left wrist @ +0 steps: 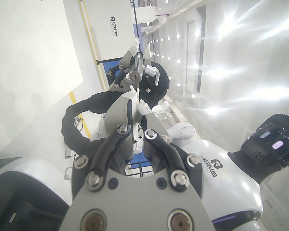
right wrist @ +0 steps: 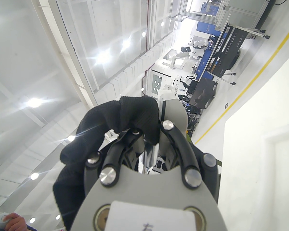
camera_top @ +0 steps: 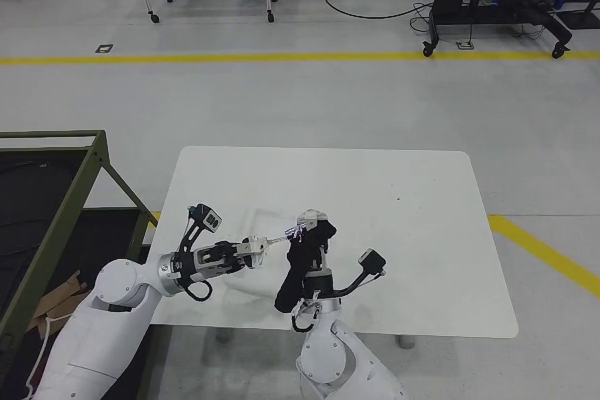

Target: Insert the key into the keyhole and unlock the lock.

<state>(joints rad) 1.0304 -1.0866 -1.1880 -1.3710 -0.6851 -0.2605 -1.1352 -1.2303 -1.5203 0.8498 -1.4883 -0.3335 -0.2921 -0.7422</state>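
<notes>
At frame centre, left claw (left wrist: 137,102) pinches the stiff key (left wrist: 137,92) by its head, right claw (left wrist: 140,53) clamping the slick lock (left wrist: 135,71)

A white table (camera_top: 410,190) with rounded corners stands on a pale grey floor (camera_top: 280,100). Beyond its far edge a yellow line (camera_top: 280,58) crosses the floor, and a second yellow stripe (camera_top: 555,258) runs slantwise past its right edge. Off the left edge stands a green metal frame (camera_top: 40,150) over a black surface, with cardboard (camera_top: 58,297) beside it. Past the far right corner is a black wheeled stand (camera_top: 480,15), with a black cable (camera_top: 375,16) near it. Overhead, round ceiling lights (right wrist: 35,102) glare against white panels.
</notes>
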